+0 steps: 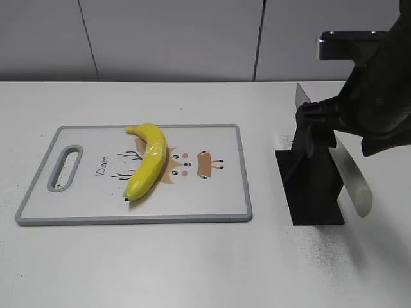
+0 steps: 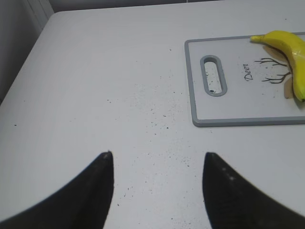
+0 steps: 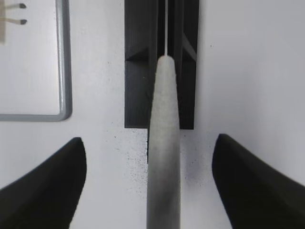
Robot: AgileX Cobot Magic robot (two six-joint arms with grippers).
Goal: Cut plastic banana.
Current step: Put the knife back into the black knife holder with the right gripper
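Observation:
The plastic banana (image 1: 149, 160) lies on a white cutting board (image 1: 218, 192) with a grey rim and a deer drawing; it also shows at the right edge of the left wrist view (image 2: 291, 46). A knife with a grey handle (image 1: 354, 181) stands tilted in a black holder (image 1: 313, 189), its blade tip (image 1: 300, 96) sticking up. My right gripper (image 3: 150, 138) is open, one finger on each side of the knife handle (image 3: 163, 157), not touching it. My left gripper (image 2: 158, 155) is open and empty over bare table, left of the board (image 2: 228, 105).
The black holder (image 3: 138, 57) stands on the table right of the board, whose corner (image 3: 63, 102) shows in the right wrist view. My right arm (image 1: 379, 96) hangs over the holder. Dark specks dot the white table. A grey wall stands behind.

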